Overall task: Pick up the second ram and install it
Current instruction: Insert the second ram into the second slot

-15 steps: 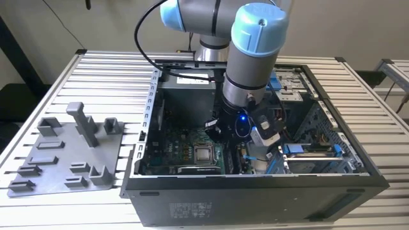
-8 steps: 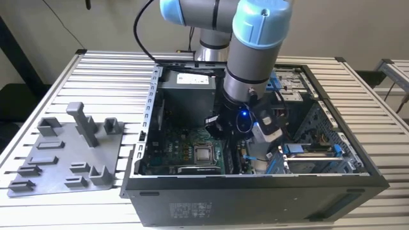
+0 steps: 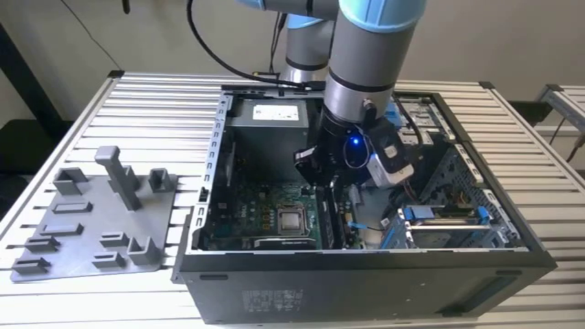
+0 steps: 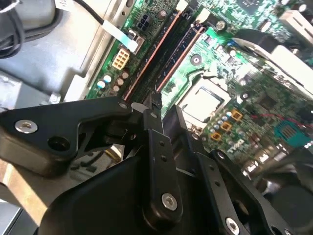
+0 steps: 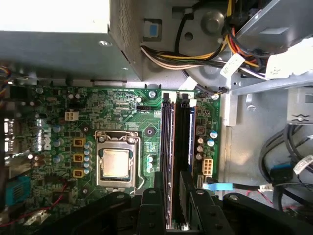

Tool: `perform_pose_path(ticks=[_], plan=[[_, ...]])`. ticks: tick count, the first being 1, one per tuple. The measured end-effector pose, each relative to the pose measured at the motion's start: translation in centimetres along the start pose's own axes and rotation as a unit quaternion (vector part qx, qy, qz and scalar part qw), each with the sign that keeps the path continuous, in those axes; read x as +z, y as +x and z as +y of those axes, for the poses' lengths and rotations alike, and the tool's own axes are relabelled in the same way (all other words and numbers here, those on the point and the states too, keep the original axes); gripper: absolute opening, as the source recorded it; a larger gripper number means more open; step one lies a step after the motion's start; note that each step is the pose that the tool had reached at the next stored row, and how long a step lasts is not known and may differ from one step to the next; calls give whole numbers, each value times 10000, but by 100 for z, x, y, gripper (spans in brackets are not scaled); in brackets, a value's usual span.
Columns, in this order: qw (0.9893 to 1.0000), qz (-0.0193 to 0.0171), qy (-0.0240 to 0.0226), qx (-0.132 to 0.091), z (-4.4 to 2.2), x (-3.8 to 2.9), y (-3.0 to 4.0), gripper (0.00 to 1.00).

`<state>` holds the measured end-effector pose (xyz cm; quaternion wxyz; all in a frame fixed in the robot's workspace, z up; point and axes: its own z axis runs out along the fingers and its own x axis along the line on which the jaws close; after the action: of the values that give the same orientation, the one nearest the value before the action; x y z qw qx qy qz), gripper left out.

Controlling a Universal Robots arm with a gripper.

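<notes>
A robotics laboratory or assembly test cell. An industrial arm (image 3: 366, 62) with blue joint covers stands on a workbench (image 3: 155, 103) of ribbed aluminium slats — a surface typical of automation rigs. On it lies an open desktop PC case (image 3: 366, 288), side panel off, exposing the green motherboard (image 5: 122, 112) and bundled power cables (image 5: 195, 54). Beside the case sits a grey plastic fixture tray (image 3: 92, 226) with upright posts — a parts holder. Plain walls lie behind.
</notes>
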<state>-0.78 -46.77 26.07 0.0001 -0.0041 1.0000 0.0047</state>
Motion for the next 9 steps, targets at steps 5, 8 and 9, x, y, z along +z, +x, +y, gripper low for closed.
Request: perform_pose_path(ticks=[5, 8, 9], plan=[[10000, 0, 0, 0, 0, -11, 0, 28], [10000, 0, -1, 0, 0, -18, 0, 28], [10000, 0, -1, 0, 0, -20, 0, 28]])
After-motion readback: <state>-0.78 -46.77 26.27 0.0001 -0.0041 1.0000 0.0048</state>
